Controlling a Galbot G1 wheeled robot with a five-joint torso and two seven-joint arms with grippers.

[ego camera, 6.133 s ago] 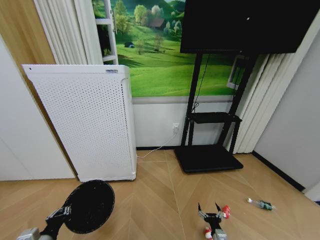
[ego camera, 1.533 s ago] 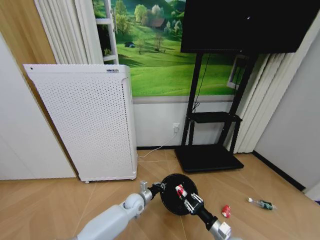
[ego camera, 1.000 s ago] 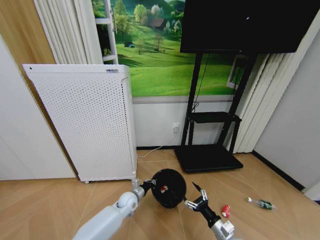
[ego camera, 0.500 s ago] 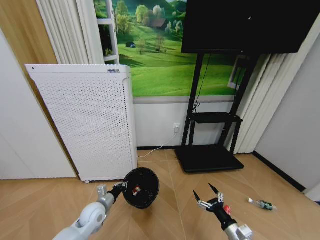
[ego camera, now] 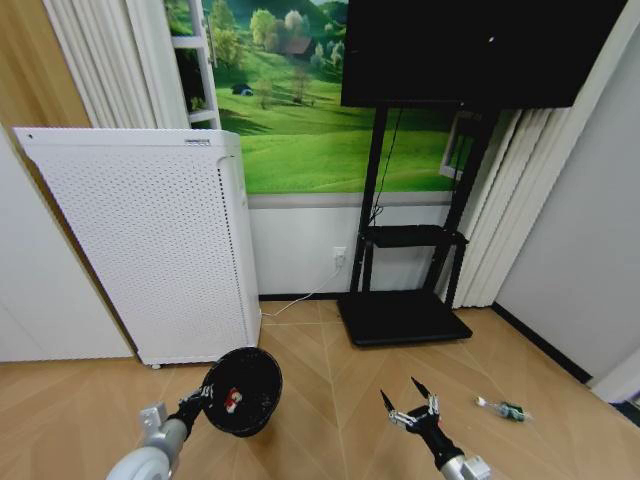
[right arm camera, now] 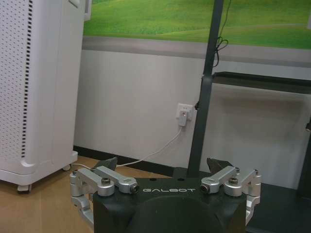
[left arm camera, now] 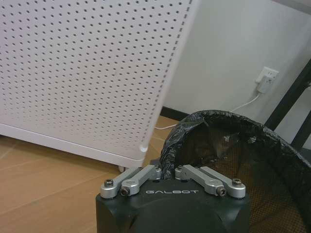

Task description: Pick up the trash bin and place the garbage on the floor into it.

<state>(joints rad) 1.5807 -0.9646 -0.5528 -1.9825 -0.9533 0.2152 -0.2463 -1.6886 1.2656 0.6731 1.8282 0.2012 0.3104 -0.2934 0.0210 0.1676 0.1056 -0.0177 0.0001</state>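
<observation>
Trash bin [ego camera: 240,391] first: your left tool [left arm camera: 172,173] has its fingers drawn together on the rim, pinching the black bag liner [left arm camera: 214,141] with the wall. The head view shows the bin carried low at the left, clear of the floor [ego camera: 320,370], its mouth tipped up and toward the middle. That tilt looks chosen so a piece can be dropped in from the right side while the left arm does nothing but hold.

Inside the bin you can see one red-and-white piece of garbage [ego camera: 232,399] lying against the liner. Whether it is the can or the small container you cannot tell from here.

Your right tool [ego camera: 411,405] hangs over bare parquet at the lower middle, fingers spread wide and holding nothing. The right wrist view agrees: both fingers stand apart with only the wall and the black TV stand [ego camera: 400,300] between them. It reads as a tool ready to reach for another piece.

Further out, one clear bottle with a green label [ego camera: 503,408] lies on its side on the floor, well to the right of the right tool and near the curtain side of the room. You can count one piece in the bin and one on the floor; a third is not to be seen.

Behind the bin stands the white perforated appliance [ego camera: 150,250], near but not touching it.
</observation>
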